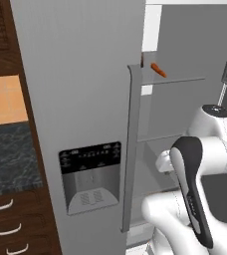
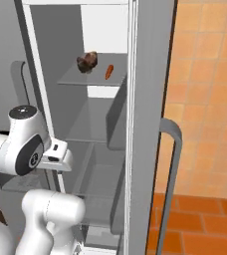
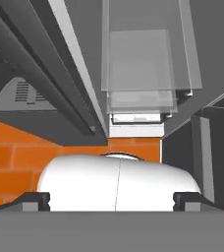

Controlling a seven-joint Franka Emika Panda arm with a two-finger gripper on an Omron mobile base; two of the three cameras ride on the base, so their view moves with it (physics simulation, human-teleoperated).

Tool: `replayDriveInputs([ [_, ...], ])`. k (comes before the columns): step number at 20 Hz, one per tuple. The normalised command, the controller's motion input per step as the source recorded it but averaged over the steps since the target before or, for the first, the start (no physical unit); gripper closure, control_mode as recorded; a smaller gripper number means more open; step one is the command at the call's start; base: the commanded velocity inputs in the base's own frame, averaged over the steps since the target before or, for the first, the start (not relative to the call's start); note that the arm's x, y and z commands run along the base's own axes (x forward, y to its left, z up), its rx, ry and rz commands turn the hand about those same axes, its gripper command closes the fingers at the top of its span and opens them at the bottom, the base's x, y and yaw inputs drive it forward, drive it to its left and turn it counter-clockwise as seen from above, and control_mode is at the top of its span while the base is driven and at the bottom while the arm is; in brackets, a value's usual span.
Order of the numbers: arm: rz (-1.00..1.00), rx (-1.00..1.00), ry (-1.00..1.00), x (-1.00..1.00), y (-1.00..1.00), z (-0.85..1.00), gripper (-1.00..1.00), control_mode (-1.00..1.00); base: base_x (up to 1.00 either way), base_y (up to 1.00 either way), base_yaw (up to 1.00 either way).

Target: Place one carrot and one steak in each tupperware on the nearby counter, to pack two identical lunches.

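On the far left of the left base view we see the counter (image 1: pixel 8 154), dark and marbled, then the grey fridge door (image 1: pixel 80 99). We cannot read its panel (image 1: pixel 89 158). A carrot (image 1: pixel 159 70) lies on the top shelf (image 2: pixel 93 77). The right base view adds a brown steak (image 2: pixel 87 61) beside it. In the hand view our gripper (image 3: pixel 112 199) has its tips wide apart, holding nothing.

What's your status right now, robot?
Gripper open, empty. Carrot and brown steak on upper fridge shelf. Fridge open, nothing blocking.
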Motion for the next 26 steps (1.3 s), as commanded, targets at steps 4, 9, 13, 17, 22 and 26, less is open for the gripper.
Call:
replayDriveInputs([
  [4,0.0,0.0,0.0,0.0,0.0,0.0,-1.0,1.0,0.0,-0.24,-0.09],
  [9,0.0,0.0,0.0,0.0,0.0,0.0,-1.0,1.0,0.0,0.0,0.0],
  [13,0.0,-0.01,-0.3,-0.05,-0.03,0.42,-1.0,-1.0,-0.01,0.0,0.0],
  [17,0.0,-0.08,-0.44,0.02,-0.02,0.75,-1.0,-1.0,0.0,0.0,0.0],
  [22,0.0,0.0,-0.35,0.65,-0.14,0.99,-1.0,-1.0,0.0,0.0,0.0],
  [26,0.0,-0.01,-0.16,1.0,-0.23,0.44,-1.0,-1.0,0.0,0.0,0.0],
])
